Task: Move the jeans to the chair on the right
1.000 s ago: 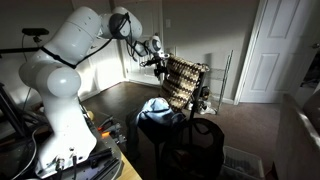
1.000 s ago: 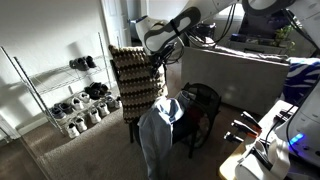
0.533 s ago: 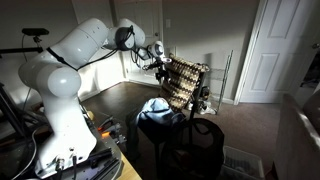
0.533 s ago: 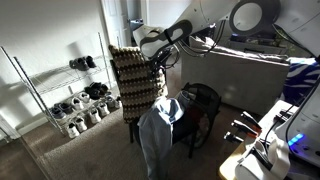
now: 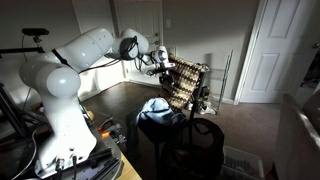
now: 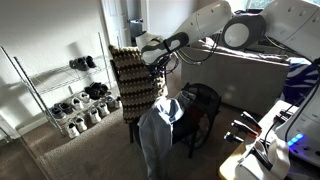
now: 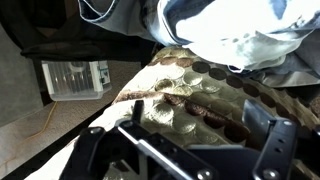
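The jeans (image 5: 157, 109) are pale blue and lie bunched on the seat of a black chair (image 5: 190, 140). They show in both exterior views (image 6: 160, 130) and at the top of the wrist view (image 7: 230, 30). A throw with a brown-and-cream disc pattern (image 5: 186, 84) lies over the back of the black chair (image 6: 203, 103); it also shows in the other exterior view (image 6: 135, 80). My gripper (image 5: 160, 62) hovers at the patterned throw's side edge, below its top. In the wrist view the gripper (image 7: 190, 150) is open and empty, its fingers (image 7: 275, 140) wide apart above the patterned surface (image 7: 190, 95).
A wire shoe rack (image 6: 75, 95) stands by the wall. A white door (image 5: 275, 50) is at the back. A grey bed or counter (image 6: 240, 70) lies behind the chair. A clear plastic drawer box (image 7: 75, 75) sits on the floor.
My arm has lowered and reached further toward the patterned throw, bringing the gripper lower down beside it. The jeans and the chair have not moved.
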### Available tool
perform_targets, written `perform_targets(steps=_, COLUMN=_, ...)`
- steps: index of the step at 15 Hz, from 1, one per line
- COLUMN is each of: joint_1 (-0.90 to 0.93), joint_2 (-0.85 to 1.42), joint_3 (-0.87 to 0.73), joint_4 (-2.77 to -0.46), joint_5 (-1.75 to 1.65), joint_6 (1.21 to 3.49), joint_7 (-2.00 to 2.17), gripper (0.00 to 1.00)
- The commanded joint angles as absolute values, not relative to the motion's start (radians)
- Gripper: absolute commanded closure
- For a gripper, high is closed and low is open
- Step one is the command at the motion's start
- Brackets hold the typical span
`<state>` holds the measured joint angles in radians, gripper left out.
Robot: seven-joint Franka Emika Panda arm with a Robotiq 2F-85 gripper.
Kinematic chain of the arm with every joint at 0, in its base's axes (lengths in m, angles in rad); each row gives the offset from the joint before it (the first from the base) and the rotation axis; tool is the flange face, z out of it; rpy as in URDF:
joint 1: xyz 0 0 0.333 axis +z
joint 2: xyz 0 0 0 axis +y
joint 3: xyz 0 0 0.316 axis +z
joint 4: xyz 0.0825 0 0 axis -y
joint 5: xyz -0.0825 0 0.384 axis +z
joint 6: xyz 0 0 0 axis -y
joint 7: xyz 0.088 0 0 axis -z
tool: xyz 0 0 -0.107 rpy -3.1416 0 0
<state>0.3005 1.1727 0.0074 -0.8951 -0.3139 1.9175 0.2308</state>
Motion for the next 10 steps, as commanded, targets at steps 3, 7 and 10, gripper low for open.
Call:
perform_targets(steps=3, joint_1=0.301, joint_2=1.179, joint_3=0.007, joint_4=-0.883, joint_5=-0.314, joint_6=1.916, joint_7=0.231, gripper=0.00)
perform_targets(steps=7, joint_1=0.302, joint_2=1.186, joint_3=0.013, joint_4=-0.883, joint_5=-0.309, joint_6=1.917, joint_7=0.229, gripper=0.00)
perform_targets(steps=10, joint_1=0.292, joint_2=1.223, joint_3=0.035, joint_4=-0.867, joint_5=-0.296, joint_6=1.918, joint_7=0.198, gripper=0.00)
